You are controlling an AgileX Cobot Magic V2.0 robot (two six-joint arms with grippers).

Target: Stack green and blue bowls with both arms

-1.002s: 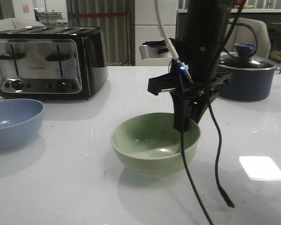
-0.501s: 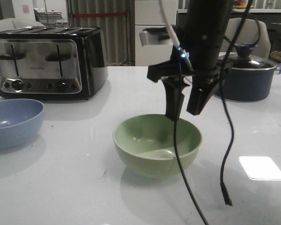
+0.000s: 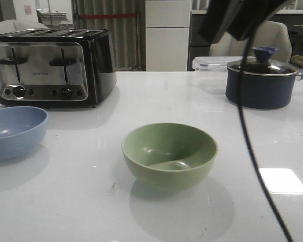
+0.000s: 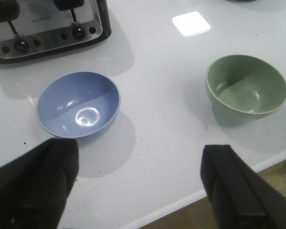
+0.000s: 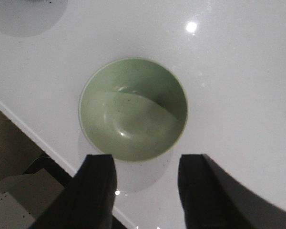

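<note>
Front view: green bowl [image 3: 169, 156] sits upright on the white tabletop [image 3: 81, 201], centre of frame, slightly low. Nothing touches it. Blue bowl [image 3: 14, 132] at left edge, mid-height, partly cut off by the frame, also upright on the tabletop. The two bowls are well apart, w/ bare tabletop between.

Toaster [image 3: 50, 66] in upper left, behind the blue bowl. Dark pot [image 3: 261, 80] w/ glass lid in upper right; a clear container [image 3: 208, 64] just left of it. Bright light patch on the tabletop at lower right. Part of the right arm [image 3: 237, 17] shows at top right, above the scene, w/ a black cable [image 3: 255, 151] hanging down the right side of the frame.

Left wrist view: left hand [image 4: 138, 191] spread wide, dark fingers [image 4: 35, 183] in the bottom corners, holding nothing. Blue bowl [image 4: 78, 103] lies left of centre, above the left finger; green bowl [image 4: 246, 85] at right, mid-height. Toaster [image 4: 45, 24] at top left.

Right wrist view: right hand [image 5: 145, 191] open, moderate gap, holding nothing; fingers [image 5: 97, 188] at bottom of frame. Green bowl [image 5: 133, 109] in centre of frame, directly above the gap, clear of both fingers. Tabletop edge [image 5: 33, 138] runs diagonally at lower left, floor beyond it.
</note>
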